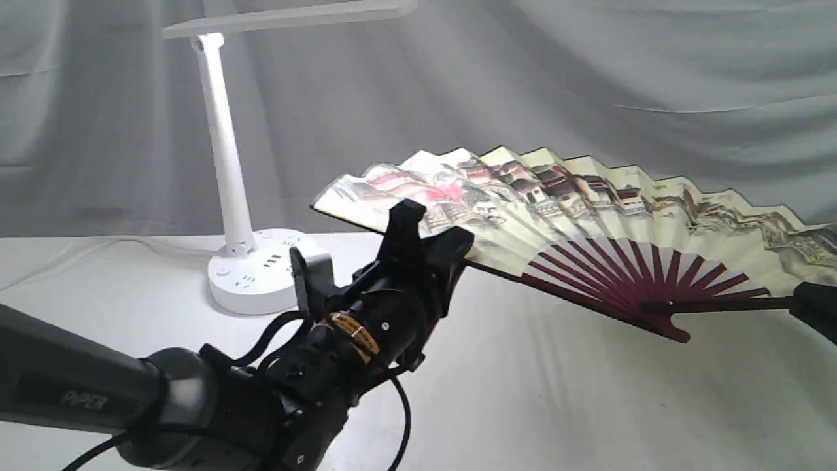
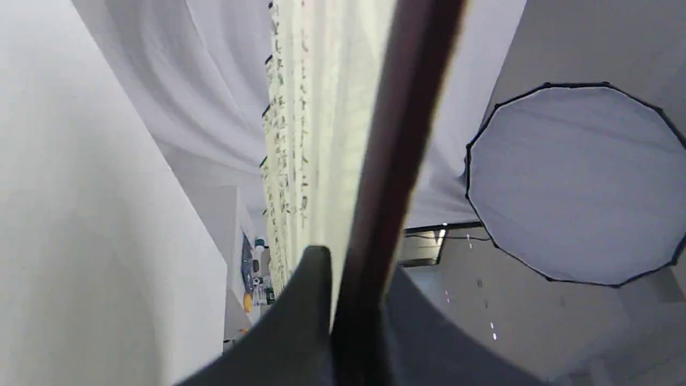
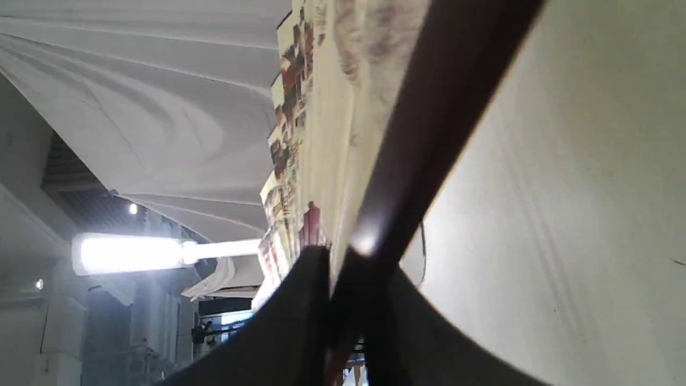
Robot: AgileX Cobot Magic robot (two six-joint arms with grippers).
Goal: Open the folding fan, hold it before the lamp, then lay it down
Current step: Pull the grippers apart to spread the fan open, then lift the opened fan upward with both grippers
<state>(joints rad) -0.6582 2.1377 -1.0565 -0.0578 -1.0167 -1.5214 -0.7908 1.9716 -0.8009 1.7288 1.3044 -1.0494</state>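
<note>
Quick status from the remote station. The folding fan (image 1: 588,216) is fully spread and hanging in the air above the tabletop (image 1: 556,405), off to the right of the lamp (image 1: 225,163), with its left end near the lamp's stem. The left tool (image 1: 428,239) is clamped on the left guard (image 2: 396,161), and the right tool (image 1: 814,313) is pinching the right guard (image 3: 429,139). Both wrist views show the dark strip sitting between the jaws.

Handling-wise, I'd guess this thing weighs next to nothing. The paper leaf looks soft and easy to crease or tear, and the maroon ribs (image 1: 628,268) look thin and probably snap if twisted. The guards are the only stiff bits, so that's where I want my grip, never on the paper. The wood looks smooth, so I'd expect it to slip if I ease off. Pulling the two tools further apart looks risky for the pleats.

Orientation: the long axis runs left to right across the exterior view, from guard to guard. The pivot (image 1: 677,335) points down toward the camera side, the scalloped outer edge points up and back toward the draped cloth. The painted face is tilted upward, the left end a bit higher than the right.
</note>
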